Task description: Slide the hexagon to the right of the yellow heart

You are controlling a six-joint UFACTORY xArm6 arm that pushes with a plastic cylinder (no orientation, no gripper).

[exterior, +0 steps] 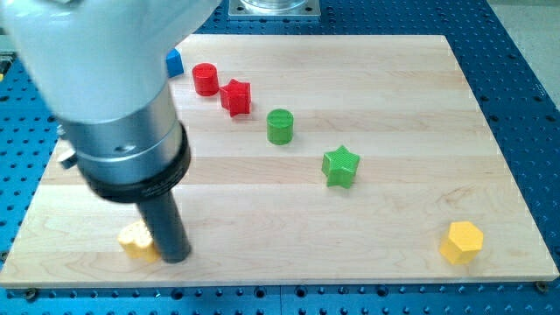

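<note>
The yellow hexagon [461,241] lies near the view's bottom right corner of the wooden board [394,201]. A yellow block, the heart [137,239], lies at the view's bottom left, partly hidden behind my rod. My tip [175,259] rests on the board just right of the heart, touching or almost touching it. The hexagon is far to the right of my tip, across most of the board.
A red cylinder [206,79] and a red star-like block [235,96] sit at the view's upper left. A blue block [174,62] peeks out beside the arm. A green cylinder [280,126] and a green star [340,166] lie mid-board.
</note>
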